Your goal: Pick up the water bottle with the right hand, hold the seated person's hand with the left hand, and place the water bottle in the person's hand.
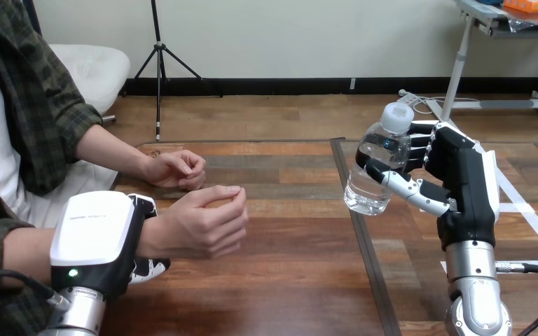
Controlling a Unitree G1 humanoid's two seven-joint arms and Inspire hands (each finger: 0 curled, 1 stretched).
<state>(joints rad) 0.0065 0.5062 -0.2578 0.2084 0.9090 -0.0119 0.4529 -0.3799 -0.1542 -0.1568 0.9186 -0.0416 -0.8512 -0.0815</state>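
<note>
Our right hand (pixel 462 182) had the water bottle (pixel 373 168) tight between its thumb and curled fingers (pixel 406 185), up in the air. Our left hand (pixel 94 234) had its fingers curled round the person's wrist (pixel 155 234). The person's hand (pixel 203 224), just past those fingers, had no bottle yet.

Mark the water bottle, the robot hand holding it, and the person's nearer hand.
water bottle (pixel 368 192), head view, on its clear lower body.
right robot hand (pixel 464 178), head view, on the black palm.
person's nearer hand (pixel 199 227), head view, on the back of the hand.
</note>
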